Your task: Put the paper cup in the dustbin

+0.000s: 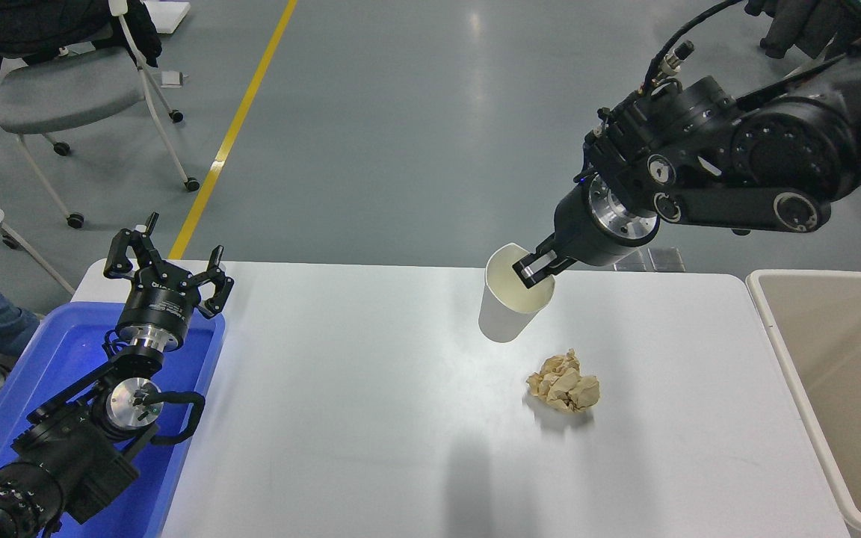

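Observation:
The white paper cup (507, 302) hangs in the air above the table's far middle, tilted, its cream inside facing the camera. My right gripper (537, 267) is shut on the cup's rim, one finger inside the cup. The right arm comes in from the upper right. The beige dustbin (782, 344) stands off the table's right edge, to the right of the cup and apart from it. My left gripper (169, 260) is parked at the lower left, over the blue tray, with its fingers spread open.
A crumpled tan paper ball (563, 383) lies on the white table (341, 388) below the held cup. A blue tray (72, 351) sits at the left edge. A wheeled chair (64, 90) stands on the floor at the far left.

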